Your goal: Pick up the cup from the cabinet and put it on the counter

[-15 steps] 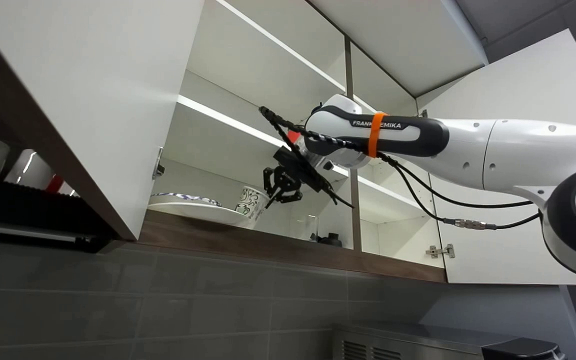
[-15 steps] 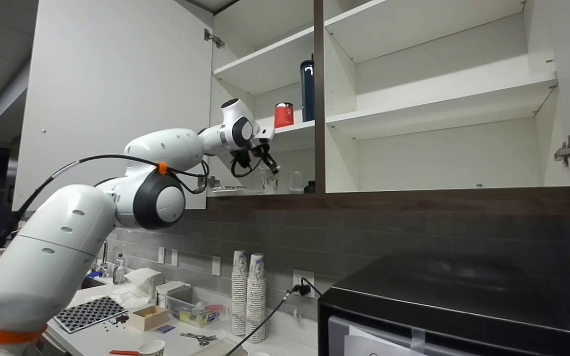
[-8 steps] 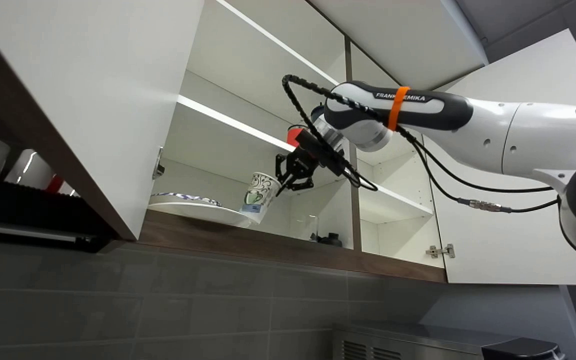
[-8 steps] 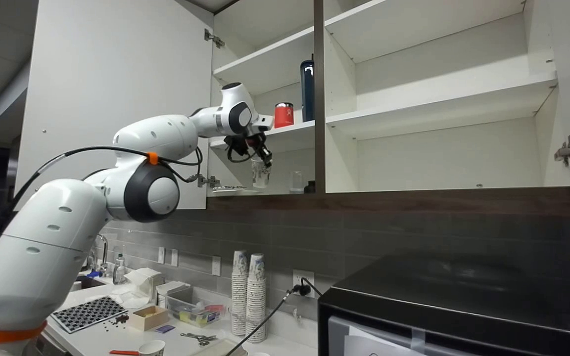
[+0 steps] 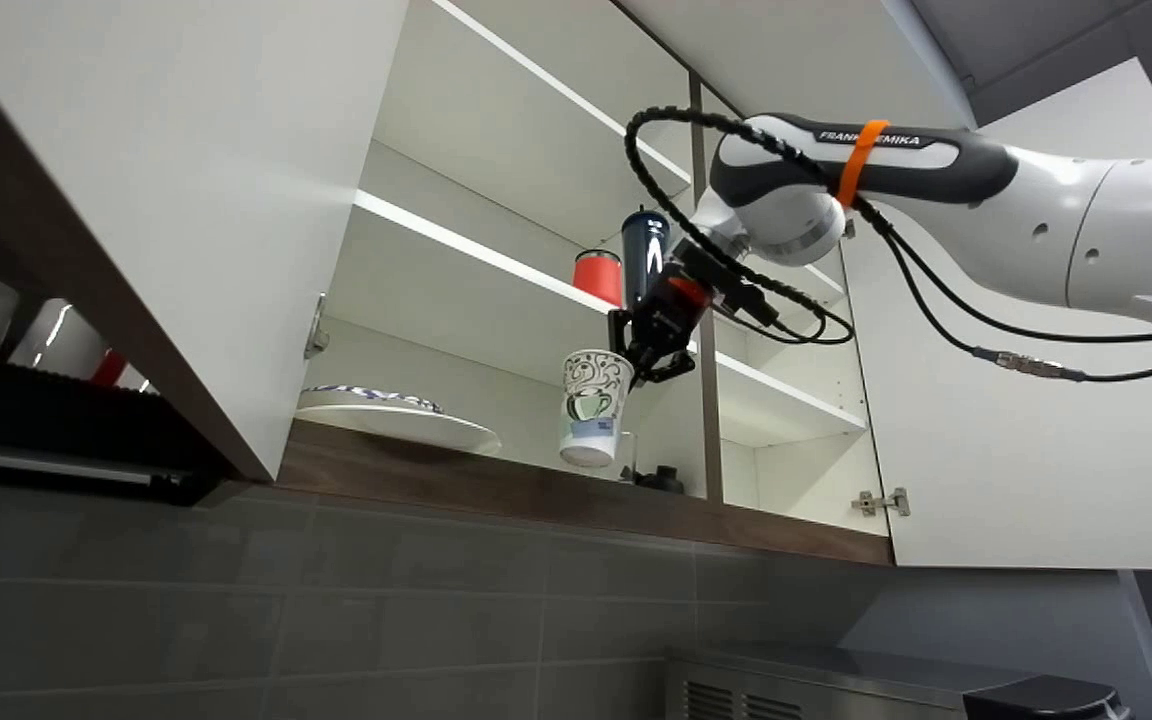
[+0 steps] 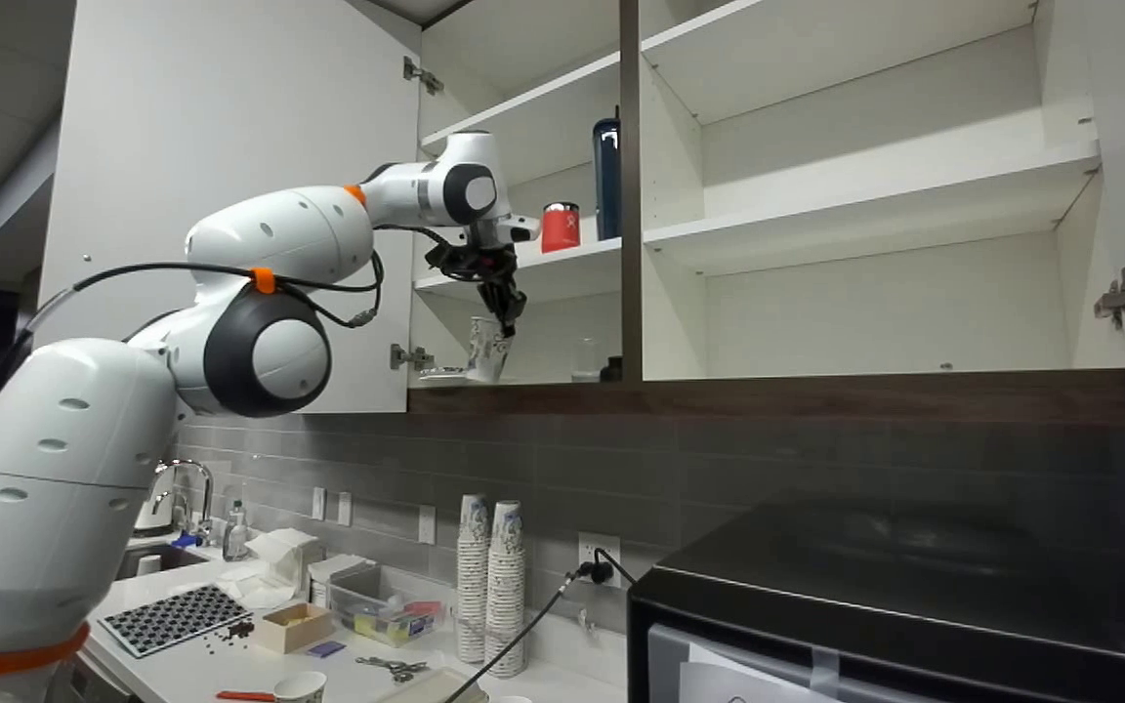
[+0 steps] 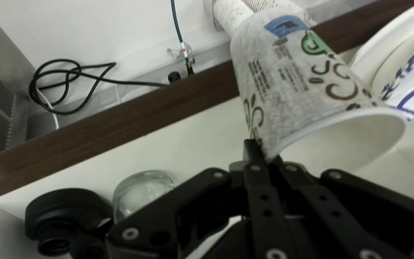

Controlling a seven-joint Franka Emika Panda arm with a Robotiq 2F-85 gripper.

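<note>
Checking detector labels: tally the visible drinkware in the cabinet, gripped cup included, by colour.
White patterned: 1 (paper cup in the gripper)
Red: 1 (tumbler)
Dark blue: 1 (tall bottle)
Clear: 1 (glass)
Total: 4
Black item near the glass: unclear, not counted

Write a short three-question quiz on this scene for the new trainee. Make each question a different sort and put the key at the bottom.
1. Multiple choice: where is the claw gripping the patterned cup?
a) by its base
b) at its rim
c) by a handle

2. True or false: the red tumbler and the dark blue bottle stand on the same shelf.

3. Count: in an exterior view, how many tall stacks of cups stand on the counter?

Key: 1. b, as the wrist view shows. 2. True. 3. Two.
</note>
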